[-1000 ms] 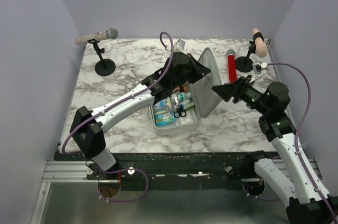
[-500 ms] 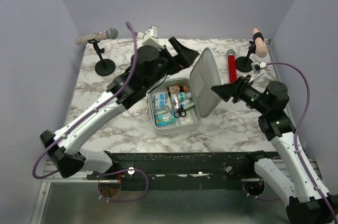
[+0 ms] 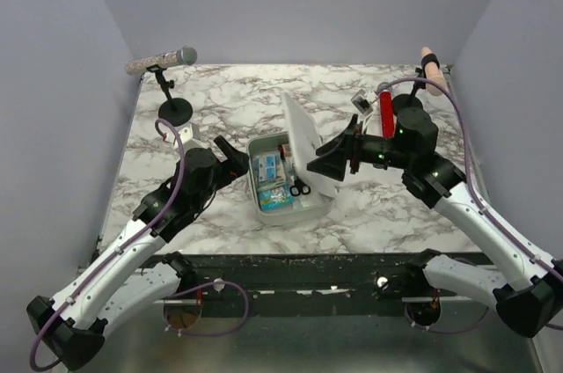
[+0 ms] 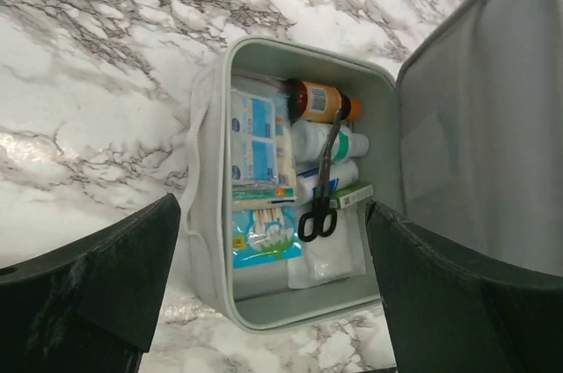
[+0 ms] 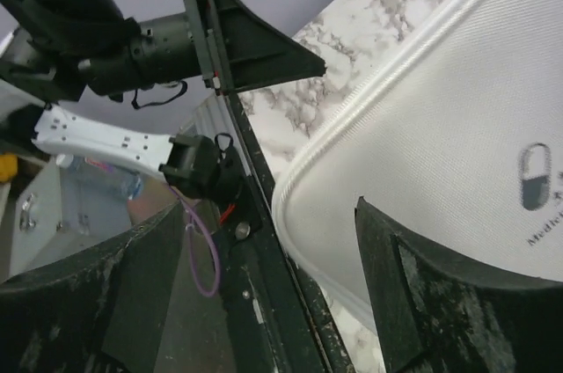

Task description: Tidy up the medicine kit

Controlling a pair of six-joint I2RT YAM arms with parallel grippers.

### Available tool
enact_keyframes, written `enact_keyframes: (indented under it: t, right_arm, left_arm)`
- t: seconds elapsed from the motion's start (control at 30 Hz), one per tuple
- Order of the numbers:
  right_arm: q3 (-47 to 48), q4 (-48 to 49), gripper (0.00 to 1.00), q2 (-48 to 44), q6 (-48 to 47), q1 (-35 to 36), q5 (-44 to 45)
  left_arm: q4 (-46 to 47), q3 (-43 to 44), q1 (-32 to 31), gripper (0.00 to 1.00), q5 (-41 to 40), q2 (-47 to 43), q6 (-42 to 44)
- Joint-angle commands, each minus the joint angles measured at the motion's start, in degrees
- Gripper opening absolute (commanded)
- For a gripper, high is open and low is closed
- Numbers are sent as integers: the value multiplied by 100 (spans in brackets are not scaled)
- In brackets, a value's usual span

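The medicine kit (image 3: 283, 216) lies open at mid-table with its light grey lid (image 3: 301, 142) standing almost upright. In the left wrist view the kit (image 4: 211, 171) holds black scissors (image 4: 322, 193), an orange-brown bottle (image 4: 318, 98), blue packets (image 4: 259, 137), cotton swabs (image 4: 262, 234) and white gauze (image 4: 330, 260). My left gripper (image 3: 232, 158) (image 4: 273, 210) is open, just left of the kit, with nothing in it. My right gripper (image 3: 332, 160) (image 5: 271, 210) is open against the lid's outer face (image 5: 457, 109), which carries a pill logo (image 5: 534, 177).
A microphone (image 3: 164, 60) on a black stand (image 3: 176, 110) is at the back left. A red cylinder (image 3: 386, 114) and a peach handle (image 3: 428, 69) on a stand are at the back right. A black rail (image 3: 299, 265) runs along the table's near edge.
My left arm has pulled back from over the kit to its near left side, and its jaws have opened. My right arm has moved left, tipping the lid from leaning right to nearly upright.
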Motion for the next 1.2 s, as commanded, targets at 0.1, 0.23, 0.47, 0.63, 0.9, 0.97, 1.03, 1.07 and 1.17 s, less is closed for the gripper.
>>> enact_keyframes:
  t: [0.1,0.23,0.47,0.63,0.9,0.97,1.03,1.07,1.17]
  right_arm:
    - [-428,-277,90,-605,-358,246,1602]
    - [-797,-443,89,-563,-148,219,2289]
    - [-1526,-559,80,-245,116,219,2227]
    - [-2045,-515,80,-394,213,211,2973]
    - [-1941,-322,80,-106,389,-61,3677]
    - [-1696,-207,80,158,459,-149,3853]
    - [-1406,47,81,518,486,-193,4072]
    - [-1265,205,80,763,486,-255,4083]
    - [-721,522,80,1711,346,-395,3960]
  left_arm:
    - [-413,385,148,97,-474,-20,71]
    - [-151,482,490,97,-308,155,299]
    - [825,754,1466,96,1212,1551,484]
    - [1152,1070,1722,95,1678,2519,476]
    - [862,220,1731,94,1847,1864,283]
    - [695,-298,1687,99,1575,1100,20]
    - [615,-904,1547,99,1416,265,-340]
    - [607,-1124,1459,99,1415,-121,-507]
    - [493,-1661,976,99,1319,-695,-816]
